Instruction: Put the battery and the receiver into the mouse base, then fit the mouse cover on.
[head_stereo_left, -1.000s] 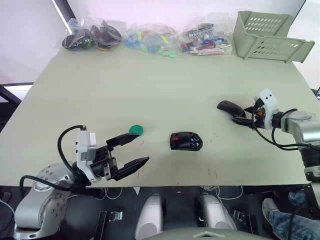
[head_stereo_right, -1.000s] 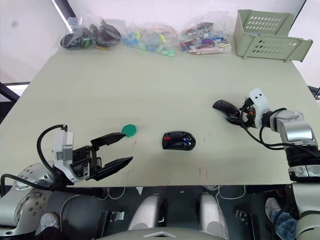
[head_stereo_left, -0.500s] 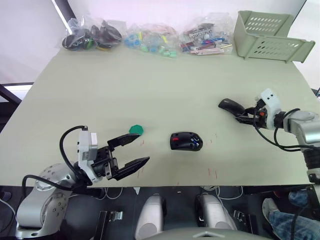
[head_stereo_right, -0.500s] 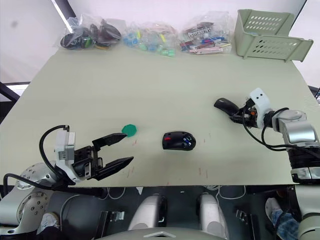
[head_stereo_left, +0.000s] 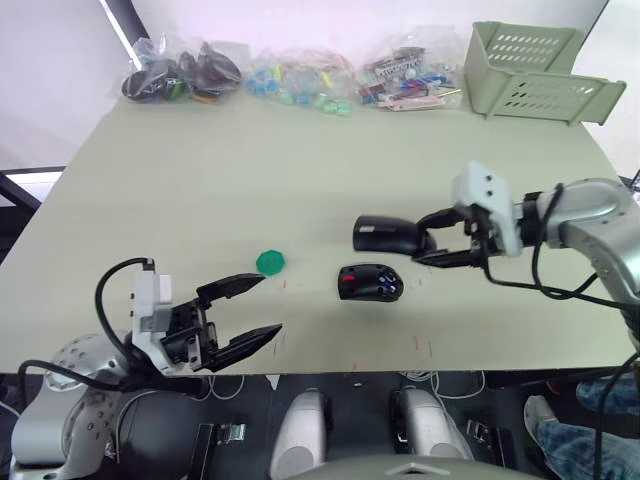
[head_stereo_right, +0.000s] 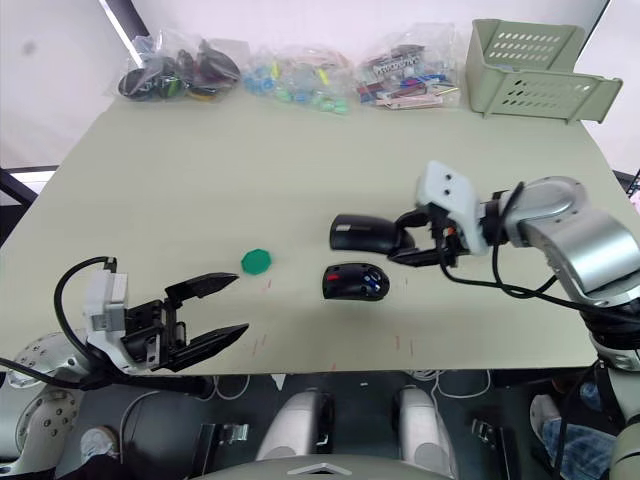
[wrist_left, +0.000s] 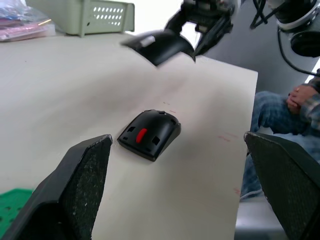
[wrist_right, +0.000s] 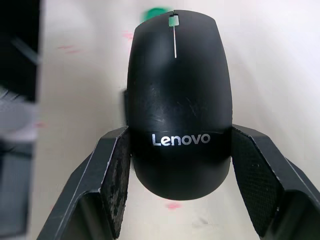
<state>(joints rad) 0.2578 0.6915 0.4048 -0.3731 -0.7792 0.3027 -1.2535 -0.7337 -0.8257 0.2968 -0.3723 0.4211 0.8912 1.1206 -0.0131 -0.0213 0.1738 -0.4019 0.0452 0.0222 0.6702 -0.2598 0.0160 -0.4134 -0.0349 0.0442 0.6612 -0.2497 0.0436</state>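
Note:
The mouse base (head_stereo_left: 371, 283) lies open side up near the table's middle, red patch at its left end. A bit of blue, the battery (head_stereo_left: 388, 290), shows in its right part. I cannot make out the receiver. The glossy black mouse cover (head_stereo_left: 388, 235) hangs above the table just behind the base, and my right gripper (head_stereo_left: 420, 241) is shut on its right end. In the right wrist view the cover (wrist_right: 179, 95) sits between both pads (wrist_right: 117, 175). My left gripper (head_stereo_left: 270, 305) stands open over the near edge, left of the base, holding nothing.
A flat green disc (head_stereo_left: 271, 262) lies left of the base. Several clear bags of parts (head_stereo_left: 300, 80) line the back edge, with a pale green basket (head_stereo_left: 530, 70) at the back right. A person's jeans-clad leg (wrist_left: 270, 120) is beyond the table's near edge, at the right.
My right gripper has lifted the cover and carried it left from the table's right side to just behind the base. My left gripper has shifted slightly to the left.

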